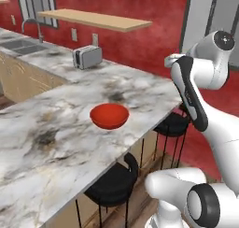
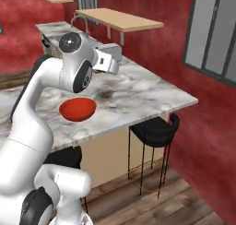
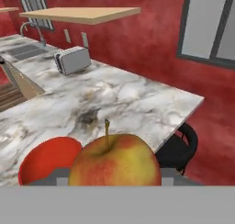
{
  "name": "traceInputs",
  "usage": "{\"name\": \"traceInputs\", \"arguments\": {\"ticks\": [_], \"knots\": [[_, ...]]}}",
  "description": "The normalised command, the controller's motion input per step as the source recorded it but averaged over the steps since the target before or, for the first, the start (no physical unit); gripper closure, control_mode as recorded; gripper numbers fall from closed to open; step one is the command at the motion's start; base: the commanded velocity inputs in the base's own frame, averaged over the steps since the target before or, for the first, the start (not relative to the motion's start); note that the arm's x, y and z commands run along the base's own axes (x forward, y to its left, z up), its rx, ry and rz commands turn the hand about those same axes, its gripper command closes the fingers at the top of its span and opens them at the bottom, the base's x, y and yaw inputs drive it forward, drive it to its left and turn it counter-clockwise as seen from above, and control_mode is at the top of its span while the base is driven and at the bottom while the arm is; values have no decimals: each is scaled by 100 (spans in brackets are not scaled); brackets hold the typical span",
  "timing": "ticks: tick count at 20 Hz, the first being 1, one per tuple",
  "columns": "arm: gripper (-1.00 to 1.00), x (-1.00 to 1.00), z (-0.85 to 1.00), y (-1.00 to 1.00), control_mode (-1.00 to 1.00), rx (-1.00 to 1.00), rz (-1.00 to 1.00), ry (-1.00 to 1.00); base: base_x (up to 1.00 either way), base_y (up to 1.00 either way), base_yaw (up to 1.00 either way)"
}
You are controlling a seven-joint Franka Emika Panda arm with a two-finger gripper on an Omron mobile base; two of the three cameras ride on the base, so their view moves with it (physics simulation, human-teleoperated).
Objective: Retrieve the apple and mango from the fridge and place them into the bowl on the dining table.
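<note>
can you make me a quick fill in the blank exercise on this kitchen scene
1. The fruit held in the gripper is an ____.
2. The bowl on the dining table is coloured ____.
3. The silver appliance standing on the marble top beyond the bowl is a ____.
4. The black stools are tucked under the table's ____.

Missing words: apple; red; toaster; edge

We count one red bowl at center frame, one apple at the bottom of the hand view, one toaster upper left, one wooden shelf above it, one sink faucet far upper left, and two black stools lower center.
</note>
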Motion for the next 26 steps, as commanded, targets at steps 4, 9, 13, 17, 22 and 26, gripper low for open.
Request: {"name": "traceInputs", "arguments": {"ticks": [4, 9, 13, 17, 22, 26], "knots": [[100, 0, 0, 0, 100, 0, 0, 0, 92, -42, 66], [100, 0, 0, 0, 100, 0, 0, 0, 85, -54, 63], [100, 0, 0, 0, 100, 0, 0, 0, 67, -71, 59], [100, 0, 0, 0, 100, 0, 0, 0, 58, -84, 55], [100, 0, 0, 0, 100, 0, 0, 0, 68, -79, 53], [100, 0, 0, 0, 100, 0, 0, 0, 74, -55, 47]]}}
